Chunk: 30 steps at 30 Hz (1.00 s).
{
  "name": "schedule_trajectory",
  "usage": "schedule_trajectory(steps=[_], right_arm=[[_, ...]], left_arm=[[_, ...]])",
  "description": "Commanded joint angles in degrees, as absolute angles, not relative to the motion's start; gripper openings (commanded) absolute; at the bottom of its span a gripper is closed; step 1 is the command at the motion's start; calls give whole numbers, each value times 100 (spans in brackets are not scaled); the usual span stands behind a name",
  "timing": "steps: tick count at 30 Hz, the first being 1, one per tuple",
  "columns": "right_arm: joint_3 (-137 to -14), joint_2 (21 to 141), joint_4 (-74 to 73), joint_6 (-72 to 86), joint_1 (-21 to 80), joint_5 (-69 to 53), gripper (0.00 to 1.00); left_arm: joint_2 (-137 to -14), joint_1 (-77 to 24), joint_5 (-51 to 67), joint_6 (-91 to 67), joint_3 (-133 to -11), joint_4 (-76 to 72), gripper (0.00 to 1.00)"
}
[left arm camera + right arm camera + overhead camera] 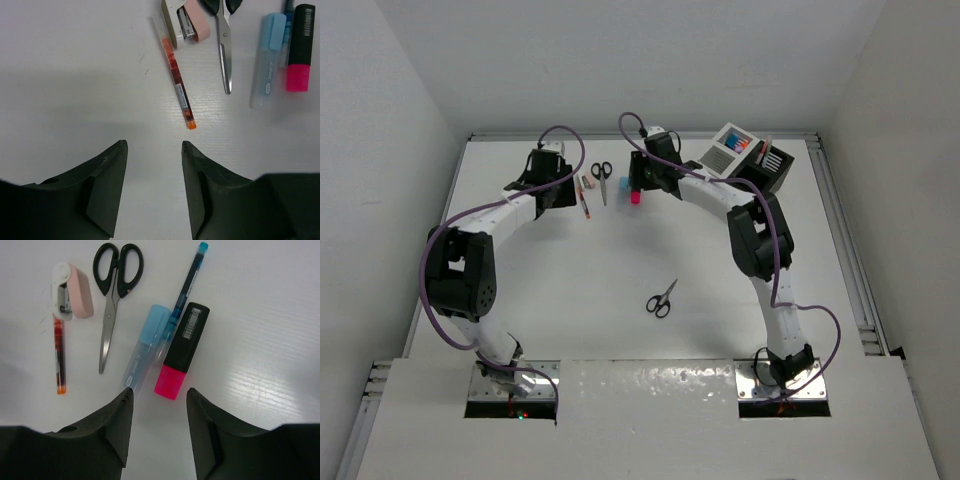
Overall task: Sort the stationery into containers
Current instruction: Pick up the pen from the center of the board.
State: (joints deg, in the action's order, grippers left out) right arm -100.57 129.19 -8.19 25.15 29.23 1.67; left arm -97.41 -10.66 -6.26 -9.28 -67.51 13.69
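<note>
- Clustered at the far middle of the worktop point(620, 250), all lying flat: pink stapler point(75, 292), orange pen point(59, 357), black-handled scissors point(112, 295), light blue marker point(147, 342), thin blue pen point(190, 277), pink highlighter point(182, 350) with a black body.
- Stapler at the orange pen's far end; marker, thin pen and highlighter packed close side by side; closed scissors between the two groups.
- Alone and well apart from the cluster, nearer the arm bases: second scissors point(662, 299).
- Adjoining at the far right of the worktop: white box point(730, 150) with coloured pieces inside, and black box point(775, 165).
- Spread and pinching nothing: left gripper point(154, 150), just short of the orange pen's tip.
- Likewise spread and empty: right gripper point(159, 400), near the highlighter's pink end and the marker's tip.
</note>
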Motion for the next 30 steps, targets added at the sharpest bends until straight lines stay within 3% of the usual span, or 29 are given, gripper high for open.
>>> schedule_trajectory(steps=[1, 18, 22, 29, 30], right_arm=[[-10563, 13331, -983, 2698, 2997, 543, 46], [-11127, 14124, -1476, 2487, 3278, 1766, 39], [-11233, 14177, -1608, 2505, 3278, 1863, 29], [-11180, 14098, -1652, 2488, 3261, 1899, 0], [-11154, 14037, -1661, 2400, 3261, 1872, 0]], left_arm=[[-9721, -1063, -659, -1072, -6926, 1283, 45], [-9554, -1002, -624, -1116, -6653, 1002, 46], [-9545, -967, -615, -1116, -6636, 958, 45], [-9501, -958, -589, -1099, -6627, 888, 45], [-9492, -967, -571, -1064, -6627, 888, 45]])
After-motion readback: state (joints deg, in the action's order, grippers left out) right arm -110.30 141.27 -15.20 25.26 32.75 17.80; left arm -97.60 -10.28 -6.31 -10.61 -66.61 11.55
